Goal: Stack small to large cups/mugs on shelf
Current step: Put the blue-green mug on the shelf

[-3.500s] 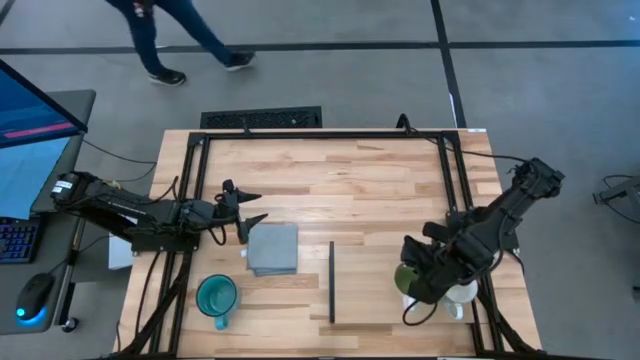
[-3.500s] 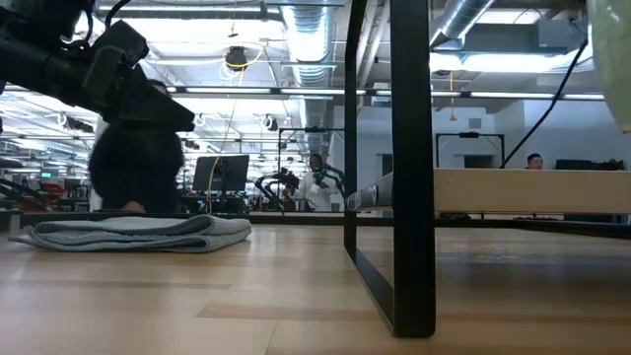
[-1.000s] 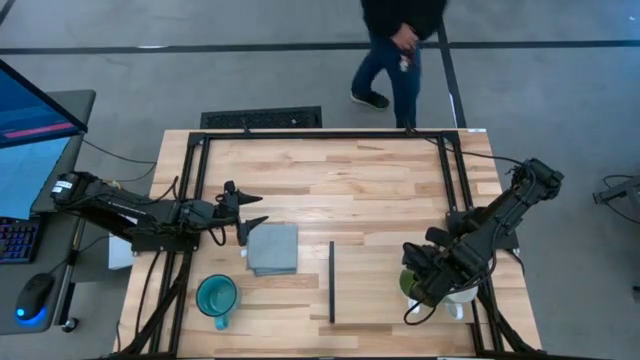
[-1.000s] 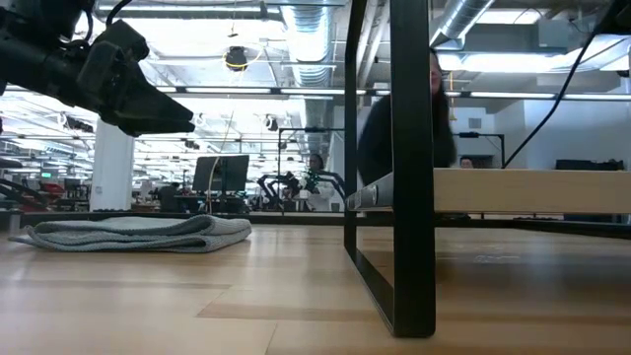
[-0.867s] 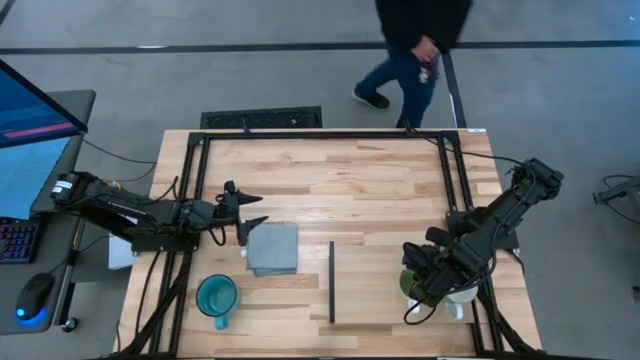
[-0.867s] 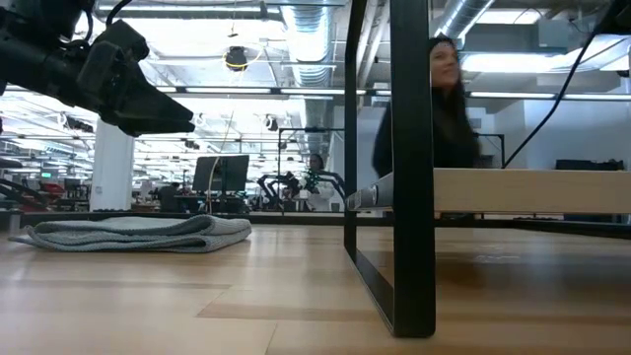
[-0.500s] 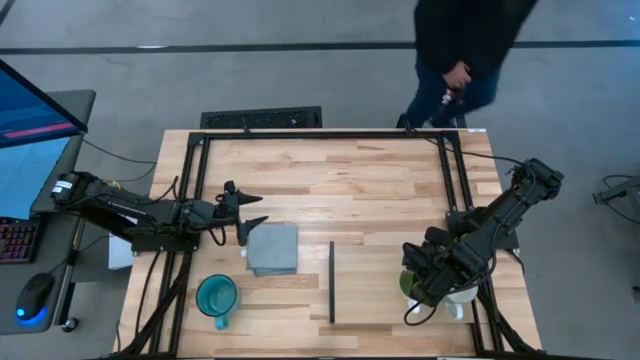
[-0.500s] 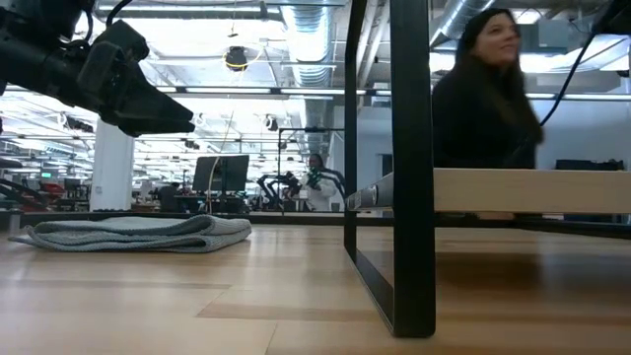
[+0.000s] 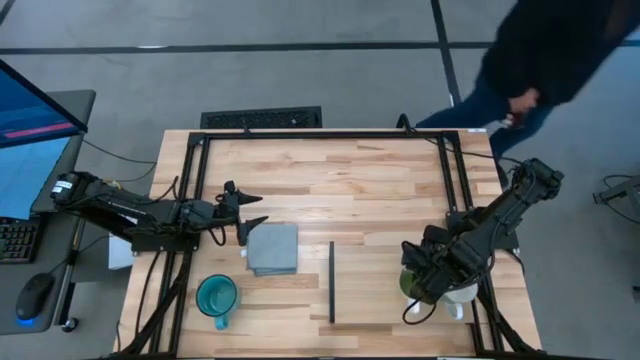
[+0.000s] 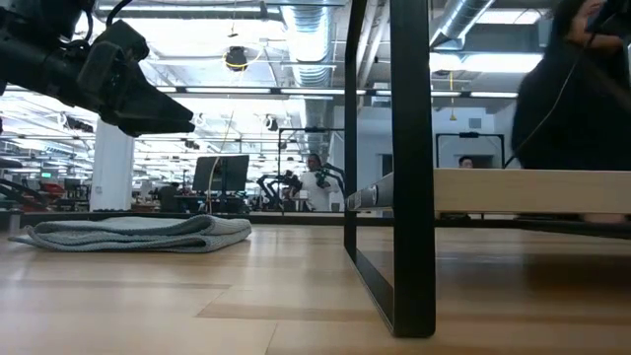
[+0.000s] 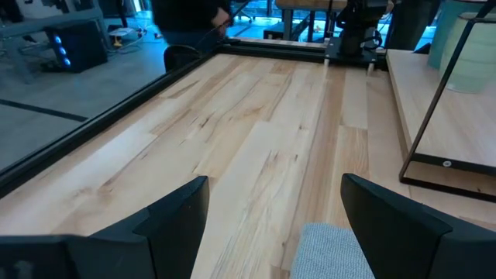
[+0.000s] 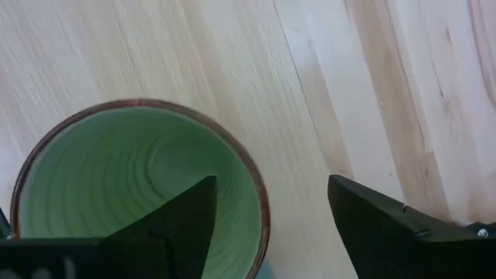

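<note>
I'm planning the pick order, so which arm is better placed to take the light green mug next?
The right. Its end effector hangs open directly over the light green mug, one finger inside the rim and one outside. The left end effector waits open by the grey cloth, across the table.

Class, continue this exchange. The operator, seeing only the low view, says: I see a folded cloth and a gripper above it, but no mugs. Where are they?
Observer: The teal mug stands by the table's near edge, on the left arm's side.
Operator: And the green one?
Observer: The light green mug sits on the right side; the right gripper, open, straddles its rim.
Operator: The white one?
Observer: The white mug stands beside the green one, partly hidden under the right arm.
</note>
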`<state>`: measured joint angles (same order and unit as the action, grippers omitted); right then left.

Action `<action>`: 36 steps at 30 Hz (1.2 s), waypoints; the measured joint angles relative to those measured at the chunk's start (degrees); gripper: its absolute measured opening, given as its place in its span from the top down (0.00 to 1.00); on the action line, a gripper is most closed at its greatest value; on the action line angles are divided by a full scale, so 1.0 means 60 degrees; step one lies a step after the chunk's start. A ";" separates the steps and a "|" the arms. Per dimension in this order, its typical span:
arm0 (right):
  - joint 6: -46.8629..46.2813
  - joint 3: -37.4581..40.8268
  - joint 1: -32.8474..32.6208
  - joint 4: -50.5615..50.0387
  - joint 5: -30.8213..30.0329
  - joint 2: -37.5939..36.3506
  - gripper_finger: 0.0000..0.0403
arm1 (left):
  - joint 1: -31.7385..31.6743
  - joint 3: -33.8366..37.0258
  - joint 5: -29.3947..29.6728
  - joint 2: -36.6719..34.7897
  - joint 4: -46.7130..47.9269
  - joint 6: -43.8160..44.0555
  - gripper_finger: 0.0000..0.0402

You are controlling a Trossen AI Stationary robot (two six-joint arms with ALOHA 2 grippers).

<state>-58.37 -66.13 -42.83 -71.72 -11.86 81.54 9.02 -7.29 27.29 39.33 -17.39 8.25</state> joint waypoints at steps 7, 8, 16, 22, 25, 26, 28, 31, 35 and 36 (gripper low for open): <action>0.0503 -0.0556 0.0326 -0.0531 0.0025 -0.0121 0.33 | 0.0001 0.0000 -0.0084 0.0000 0.0136 0.0019 0.29; 0.0578 -0.0711 0.0361 -0.0660 0.0016 -0.0121 0.33 | 0.0000 0.0000 -0.0087 0.0000 0.0185 0.0064 0.29; 0.0816 -0.2128 0.0691 -0.2279 -0.0040 -0.0121 0.33 | 0.0000 0.0000 -0.0091 0.0000 0.0368 0.0088 0.29; 0.0869 -0.3124 0.0791 -0.3047 -0.1652 -0.0121 0.33 | 0.0000 0.0000 -0.0071 0.0000 0.0415 0.0093 0.29; 0.1923 -0.3436 0.0781 -0.3043 -0.3434 -0.0134 0.33 | 0.0000 0.0000 -0.0007 0.0000 0.0415 -0.0012 0.29; 0.2408 -0.3547 0.0785 -0.3040 -0.4000 -0.0148 0.33 | 0.0000 0.0000 -0.0004 0.0000 0.0415 -0.0033 0.29; 0.3165 -0.3734 0.0853 -0.3045 -0.5079 -0.0176 0.33 | 0.0000 0.0000 -0.0004 0.0000 0.0415 -0.0033 0.29; 0.3320 -0.3774 0.0854 -0.3033 -0.7175 -0.0374 0.33 | 0.0000 0.0000 -0.0004 0.0000 0.0415 -0.0033 0.29; 0.3541 -0.3790 0.1473 -0.3043 -0.7605 -0.1356 0.33 | 0.0000 0.0000 0.0000 0.0000 0.0415 -0.0064 0.29; 0.3567 -0.3735 0.1605 -0.3007 -0.7550 -0.1638 0.33 | 0.0000 0.0000 0.0004 0.0000 0.0415 -0.0071 0.29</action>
<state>-36.96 -88.54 -33.20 -89.76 -57.16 71.71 9.02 -7.29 27.31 39.33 -14.90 7.83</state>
